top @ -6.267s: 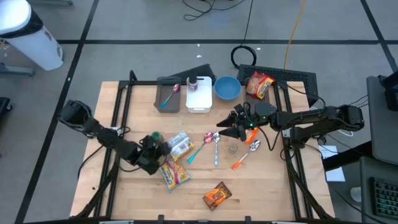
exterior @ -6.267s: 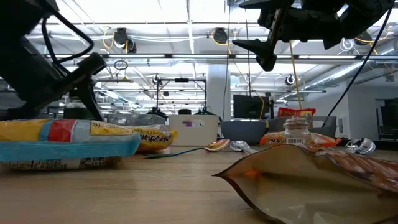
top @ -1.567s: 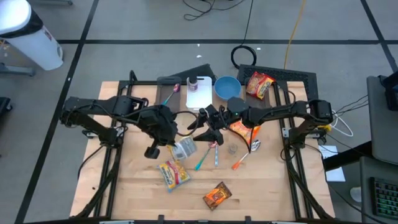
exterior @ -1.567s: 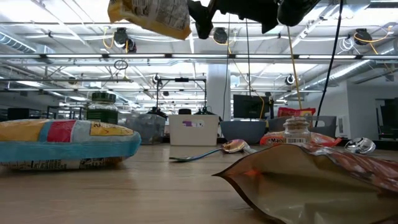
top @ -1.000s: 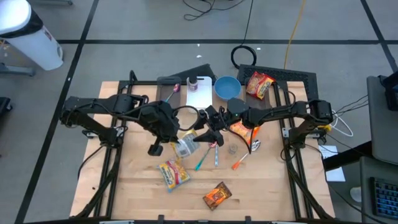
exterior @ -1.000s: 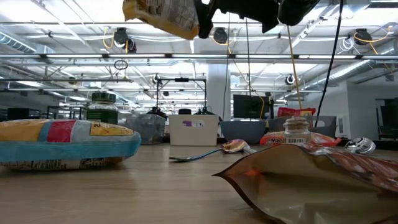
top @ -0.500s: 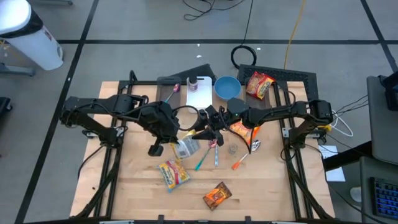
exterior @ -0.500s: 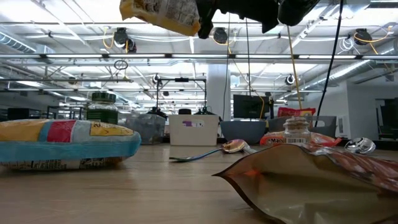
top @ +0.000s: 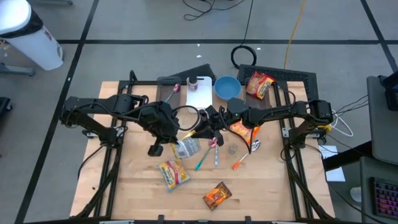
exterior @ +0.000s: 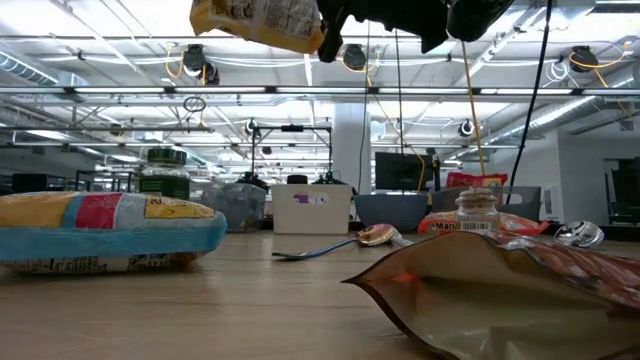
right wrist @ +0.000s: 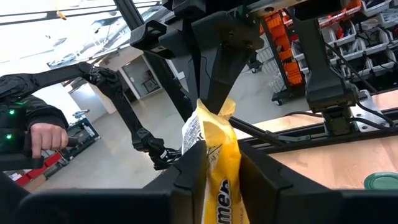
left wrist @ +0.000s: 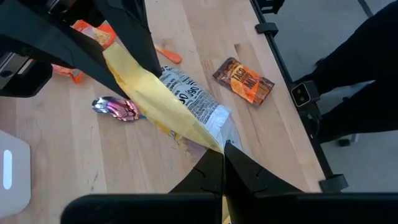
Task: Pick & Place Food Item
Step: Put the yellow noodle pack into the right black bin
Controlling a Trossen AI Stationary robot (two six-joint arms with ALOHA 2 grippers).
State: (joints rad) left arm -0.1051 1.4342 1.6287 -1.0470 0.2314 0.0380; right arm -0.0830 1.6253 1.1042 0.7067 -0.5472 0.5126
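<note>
A yellow and clear snack bag (top: 188, 144) hangs in the air above the table's middle, between my two grippers. It also shows at the top of the low view (exterior: 255, 20). My left gripper (left wrist: 222, 168) is shut on one end of it, coming from the table's left. My right gripper (right wrist: 222, 177) is closing on the other, yellow end, coming from the table's right. In the high view the left gripper (top: 176, 142) and the right gripper (top: 207, 129) stand close together. My left gripper pinches the bag's yellow edge between its two fingers. They slant down from the table's left. The bag is lifted clear and runs away from the fingers to the other gripper. My right gripper has the bag's yellow end (right wrist: 221, 165) between its two fingers (right wrist: 189, 171), one on each flat side. It comes about level from the table's right. The bag stands on edge in the hold, clear of the table.
On the table lie a second yellow snack bag (top: 174, 174), a brown packet (top: 217, 196), spoons (top: 214, 146), a small jar (top: 232, 149) and an orange packet (top: 239, 130). A white tray (top: 199, 93), grey tray (top: 168, 96) and blue bowl (top: 227, 87) stand at the far edge.
My left gripper has carried the bag a little toward the table's right, so its yellow end now lies between the right gripper's fingers. The bag has been lifted from the table into the air. Both arms have since kept almost still.
</note>
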